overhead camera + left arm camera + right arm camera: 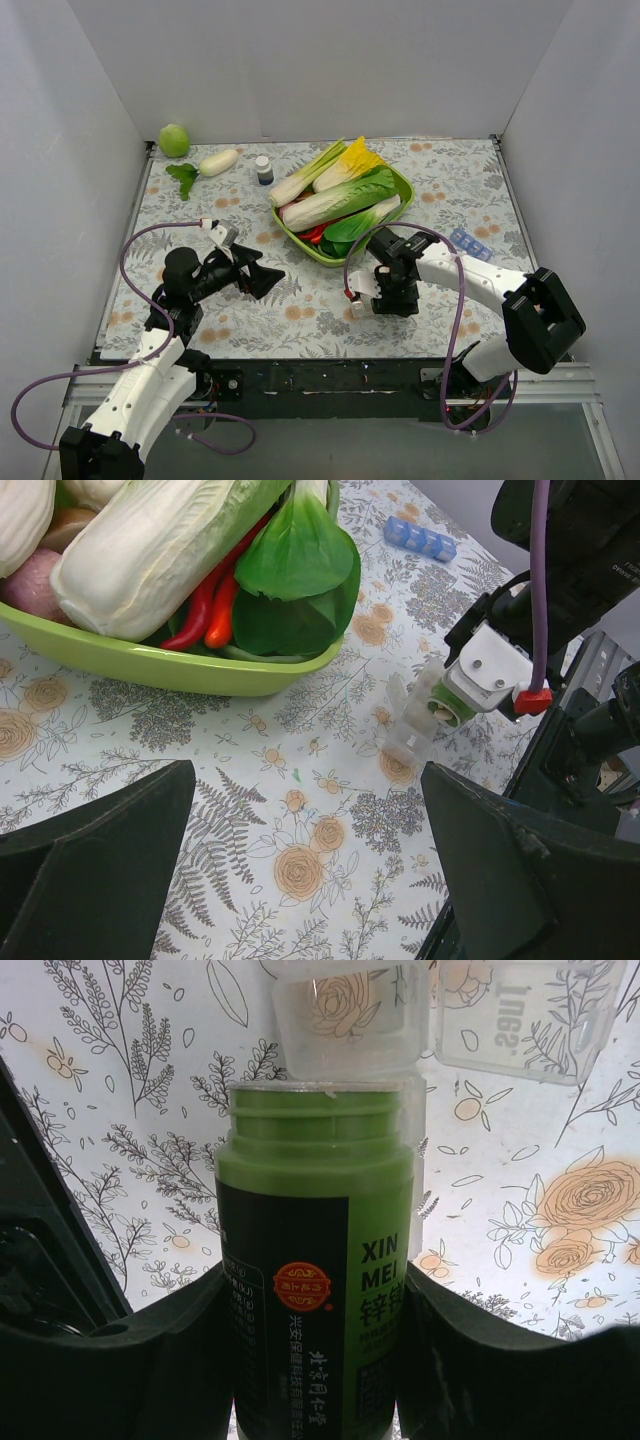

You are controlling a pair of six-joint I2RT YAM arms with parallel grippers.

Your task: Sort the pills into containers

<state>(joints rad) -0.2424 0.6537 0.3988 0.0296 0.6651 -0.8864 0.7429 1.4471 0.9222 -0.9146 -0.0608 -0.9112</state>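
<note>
While the right gripper is closed partway round a green bottle, its two dark fingers press against the bottle's sides and the label faces the wrist camera. The bottle has no cap on it (the bare screw threads show at its neck), and its open mouth points at the clear pill-organizer strip. That strip lies on the flowered table, near the front edge and just in front of the green tray. In the right wrist view the bottle's rim meets the edge of one square compartment. Whether the two actually touch I cannot tell. A second compartment beside it stands with its lid flipped open, mirrored lettering showing through the plastic. From the left wrist camera the bottle looks tilted down toward the strip. I cannot make out any pills in the compartments.

The left gripper is spread as wide as it goes and has nothing in it. It hovers over the cloth to the left of the strip, well apart from it, with its fingers pointing toward the right arm.

The tray is heaped with leafy greens, white cabbage stalks and red peppers. A blue compartment strip lies on the cloth to the right of the tray. A small bottle with a white cap stands upright near the back wall, left of the tray.
</note>
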